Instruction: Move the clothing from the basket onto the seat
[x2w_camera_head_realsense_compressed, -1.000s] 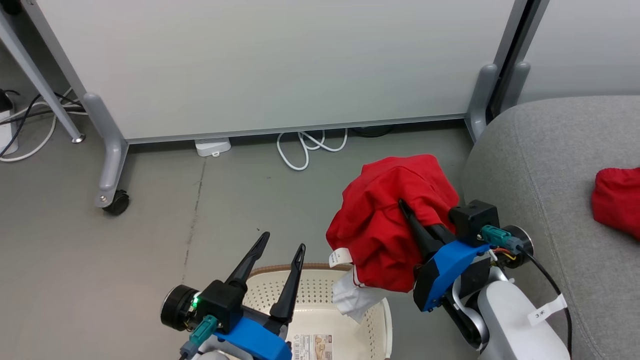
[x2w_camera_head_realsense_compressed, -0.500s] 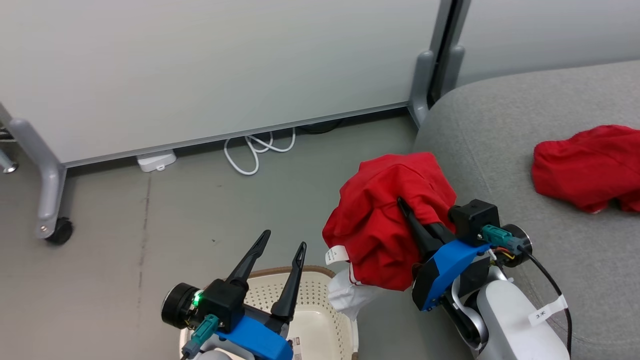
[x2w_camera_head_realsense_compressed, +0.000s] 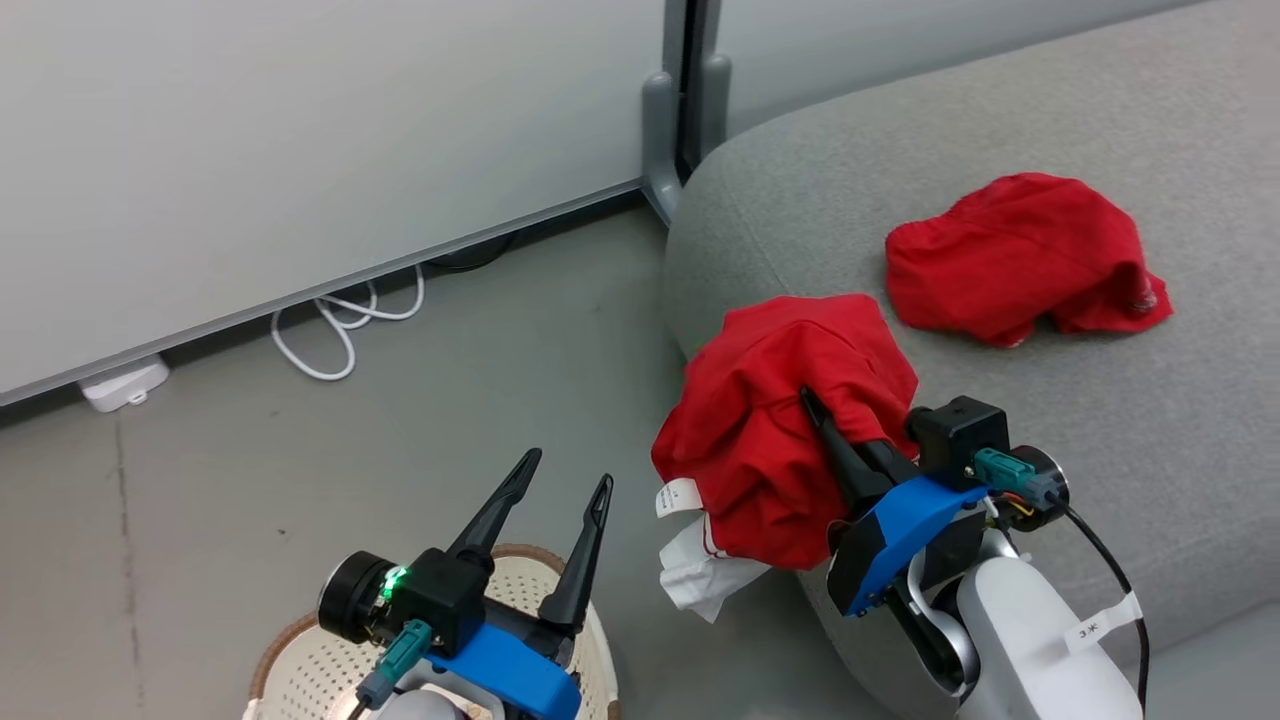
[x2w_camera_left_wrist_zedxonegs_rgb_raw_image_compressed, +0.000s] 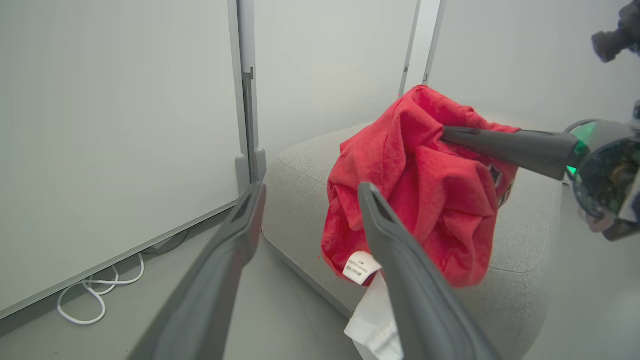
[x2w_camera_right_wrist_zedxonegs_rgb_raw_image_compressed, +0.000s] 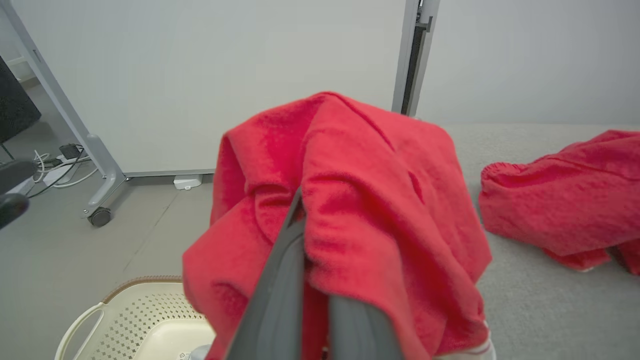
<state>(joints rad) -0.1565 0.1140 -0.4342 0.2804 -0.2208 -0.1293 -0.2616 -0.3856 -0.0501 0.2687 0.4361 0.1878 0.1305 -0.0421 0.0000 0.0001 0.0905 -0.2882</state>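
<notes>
My right gripper (x2w_camera_head_realsense_compressed: 812, 404) is shut on a red garment (x2w_camera_head_realsense_compressed: 775, 420) that hangs bunched over its fingers, a white label and white trim dangling below, at the left edge of the grey seat (x2w_camera_head_realsense_compressed: 1000, 420). The same red garment (x2w_camera_right_wrist_zedxonegs_rgb_raw_image_compressed: 350, 210) drapes over my right gripper (x2w_camera_right_wrist_zedxonegs_rgb_raw_image_compressed: 300, 200) in the right wrist view, and the red garment (x2w_camera_left_wrist_zedxonegs_rgb_raw_image_compressed: 420, 185) shows in the left wrist view. A second red garment (x2w_camera_head_realsense_compressed: 1020, 255) lies crumpled on the seat. My left gripper (x2w_camera_head_realsense_compressed: 565, 475) stands open above the cream basket (x2w_camera_head_realsense_compressed: 290, 660), nothing between its fingers (x2w_camera_left_wrist_zedxonegs_rgb_raw_image_compressed: 245, 220).
A grey floor (x2w_camera_head_realsense_compressed: 400, 420) lies left of the seat. White partition panels (x2w_camera_head_realsense_compressed: 300, 130) stand behind, with a grey post foot (x2w_camera_head_realsense_compressed: 660, 120), a white cable loop (x2w_camera_head_realsense_compressed: 345, 325) and a white power block (x2w_camera_head_realsense_compressed: 120, 385) at their base. A castor leg (x2w_camera_right_wrist_zedxonegs_rgb_raw_image_compressed: 100, 200) appears in the right wrist view.
The head view has swung right: the seat and the second garment have slid further into view, the basket toward the lower left. The held garment now hangs beside the seat's edge.
</notes>
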